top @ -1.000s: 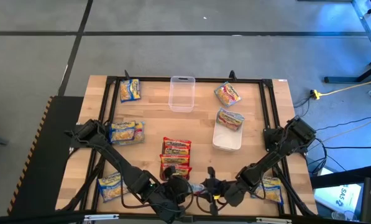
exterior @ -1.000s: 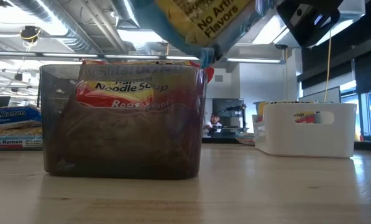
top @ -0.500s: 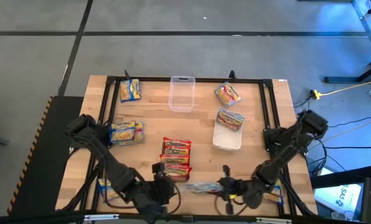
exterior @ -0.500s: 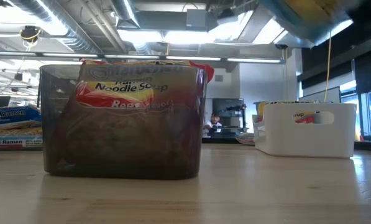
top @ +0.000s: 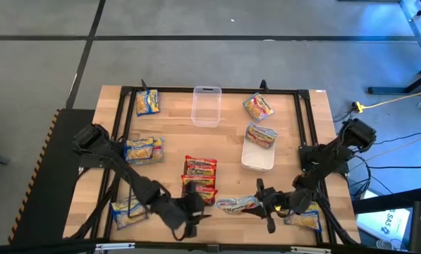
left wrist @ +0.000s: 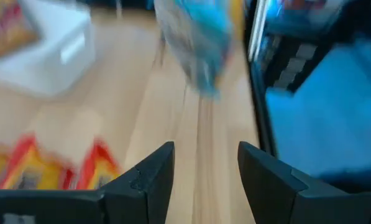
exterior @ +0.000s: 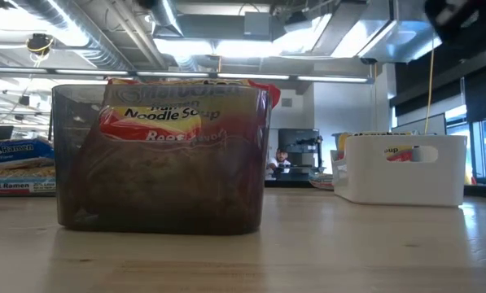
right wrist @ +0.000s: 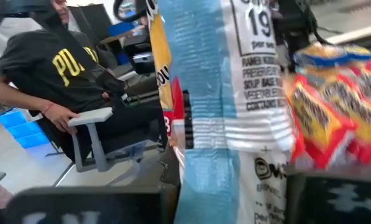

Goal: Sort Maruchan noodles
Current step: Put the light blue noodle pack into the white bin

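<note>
My right gripper [top: 261, 205] is shut on a blue-labelled Maruchan packet [top: 237, 205] above the table's near edge. My left gripper [top: 194, 214] stands open just left of the packet, nothing between its fingers [left wrist: 149, 180]. Red packets [top: 199, 178] stand in a dark grey container [exterior: 161, 163] at the near centre. Blue packets lie flat at the far left [top: 147, 103], the left [top: 143, 149], the near left [top: 125, 210] and the near right [top: 303, 216]. One pinkish packet [top: 258, 106] lies on the table; another [top: 261, 135] rests on the white container's far rim. My right gripper pinches the blue packet's right end [right wrist: 216, 186] between its two fingers. The fingers come in level from the table's right side. The packet sticks out toward the left gripper, with its printed back [right wrist: 260, 93] showing, and is lifted clear of the table.
A clear container [top: 205, 106] stands at the far centre and a white container [top: 257, 158] right of centre. A black frame [top: 129, 92] runs round the tabletop. A seated person [right wrist: 67, 74] shows beyond the table in the right wrist view.
My right gripper has carried the blue packet toward the table's right edge and slightly toward the far edge, out of the low view. The packet has come away from my left gripper, which has tipped and sunk a little near the front edge.
</note>
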`<state>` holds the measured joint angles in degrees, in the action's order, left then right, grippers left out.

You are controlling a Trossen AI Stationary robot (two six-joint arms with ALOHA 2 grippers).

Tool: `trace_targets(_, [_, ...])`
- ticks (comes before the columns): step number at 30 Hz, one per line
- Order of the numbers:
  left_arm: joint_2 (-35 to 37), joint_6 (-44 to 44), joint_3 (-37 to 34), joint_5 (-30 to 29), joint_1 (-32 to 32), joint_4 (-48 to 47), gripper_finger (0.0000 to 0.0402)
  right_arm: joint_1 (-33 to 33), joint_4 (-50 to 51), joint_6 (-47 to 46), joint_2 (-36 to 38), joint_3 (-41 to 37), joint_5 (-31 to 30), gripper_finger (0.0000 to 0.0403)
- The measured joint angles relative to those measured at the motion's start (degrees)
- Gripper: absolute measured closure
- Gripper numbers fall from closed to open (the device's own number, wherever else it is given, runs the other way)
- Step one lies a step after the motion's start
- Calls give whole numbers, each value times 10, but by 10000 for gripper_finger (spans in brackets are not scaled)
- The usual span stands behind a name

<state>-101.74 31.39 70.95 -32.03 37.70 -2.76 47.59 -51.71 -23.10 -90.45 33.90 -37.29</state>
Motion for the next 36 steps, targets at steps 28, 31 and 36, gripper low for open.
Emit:
trace_targets(28, [-7,-95,13,7,-65,188,145,-34,28,105,106,0,43,332])
trace_targets(31, [-17,-96,13,-1,-72,214,147,-34,-7,124,92,1,33,332])
trace_targets(36, [-22,-109,13,11,-85,242,146,-47,-76,152,66,1,29,332])
